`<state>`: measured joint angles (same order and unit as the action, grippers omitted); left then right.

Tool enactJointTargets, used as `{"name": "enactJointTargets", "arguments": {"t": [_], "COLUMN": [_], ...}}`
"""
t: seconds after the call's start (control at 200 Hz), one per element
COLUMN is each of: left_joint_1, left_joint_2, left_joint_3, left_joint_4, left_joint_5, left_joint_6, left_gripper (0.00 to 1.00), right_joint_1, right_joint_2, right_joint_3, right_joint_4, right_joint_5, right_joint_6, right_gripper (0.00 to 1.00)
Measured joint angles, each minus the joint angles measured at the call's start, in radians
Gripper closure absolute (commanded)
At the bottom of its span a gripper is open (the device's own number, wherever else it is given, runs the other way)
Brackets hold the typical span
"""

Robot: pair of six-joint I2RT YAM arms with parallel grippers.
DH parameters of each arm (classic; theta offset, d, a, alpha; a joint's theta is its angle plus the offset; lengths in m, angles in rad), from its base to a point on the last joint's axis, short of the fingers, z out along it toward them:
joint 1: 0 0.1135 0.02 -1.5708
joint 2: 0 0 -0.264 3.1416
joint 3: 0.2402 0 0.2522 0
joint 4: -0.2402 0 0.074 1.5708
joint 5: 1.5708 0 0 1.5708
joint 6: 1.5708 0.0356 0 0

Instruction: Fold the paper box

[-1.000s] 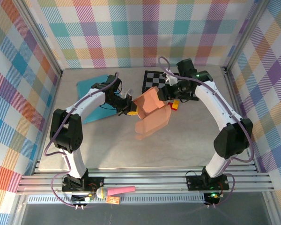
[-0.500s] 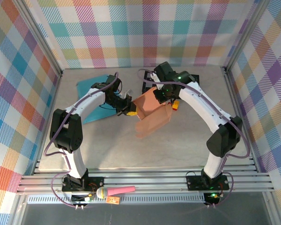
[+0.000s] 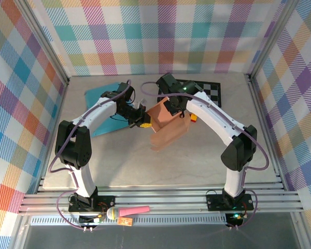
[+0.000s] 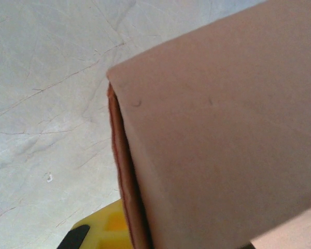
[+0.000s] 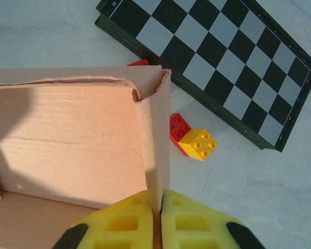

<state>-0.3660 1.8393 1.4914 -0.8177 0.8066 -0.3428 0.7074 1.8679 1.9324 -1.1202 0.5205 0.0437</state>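
The salmon-pink cardboard box (image 3: 168,129) sat tilted near the middle of the grey counter (image 3: 145,171), between the two arms, half formed with its top open. Whether its lower edge rested on the counter could not be told.

The right gripper (image 5: 156,210) was clenched on one upright wall of the box, the thin card pinched edge-on between its yellow pads (image 5: 122,223). That wall ended in a ragged, slightly torn corner. The left gripper (image 3: 141,120) was closed at the box's left edge. From its wrist, a broad panel (image 4: 223,129) ran past one yellow pad (image 4: 101,228), so it appeared to be grasping that panel.

The main risk was tearing. With both arms holding thin card, any pull apart or twist against each other would probably open the frayed corner further, or crease a wall off its fold line. A narrow pinch could also slip, letting the wall spring back flat.

The red and yellow toy bricks (image 5: 194,140) lay just beside the box, with the black-and-white chessboard (image 5: 217,62) behind them. A swing of the box that way could knock the bricks or snag a flap. The teal sheet (image 3: 101,104) lay well to the left, under the left arm.
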Motion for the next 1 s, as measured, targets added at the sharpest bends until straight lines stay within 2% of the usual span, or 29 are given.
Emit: {"name": "enactJointTargets", "arguments": {"t": [0.29, 0.405, 0.545, 0.665, 0.79, 0.92, 1.0], "left_joint_1": [0.000, 0.000, -0.005, -0.005, -0.005, -0.005, -0.006], "left_joint_2": [0.001, 0.002, 0.003, 0.006, 0.010, 0.011, 0.011], "left_joint_3": [0.011, 0.011, 0.013, 0.013, 0.017, 0.024, 0.026], "left_joint_4": [0.000, 0.000, 0.000, 0.000, 0.000, 0.000, 0.002], "left_joint_5": [-0.008, -0.007, -0.004, -0.003, -0.003, -0.003, -0.003], "left_joint_6": [-0.001, -0.001, 0.000, 0.000, 0.000, -0.001, -0.001], "left_gripper": [1.00, 1.00, 1.00, 1.00, 1.00, 1.00, 1.00], "right_joint_1": [-0.002, -0.002, -0.002, -0.002, -0.002, -0.002, 0.000], "right_joint_2": [0.084, 0.110, 0.127, 0.137, 0.141, 0.142, 0.144], "right_joint_3": [0.087, 0.127, 0.139, 0.140, 0.144, 0.145, 0.146], "right_joint_4": [-0.022, -0.038, -0.037, -0.035, -0.035, -0.037, -0.037], "right_joint_5": [0.027, 0.044, 0.067, 0.075, 0.092, 0.116, 0.140], "right_joint_6": [-0.008, -0.007, -0.004, -0.007, -0.004, 0.000, 0.005], "right_gripper": [0.86, 0.74, 0.73, 0.85, 0.89, 1.00, 1.00]}}
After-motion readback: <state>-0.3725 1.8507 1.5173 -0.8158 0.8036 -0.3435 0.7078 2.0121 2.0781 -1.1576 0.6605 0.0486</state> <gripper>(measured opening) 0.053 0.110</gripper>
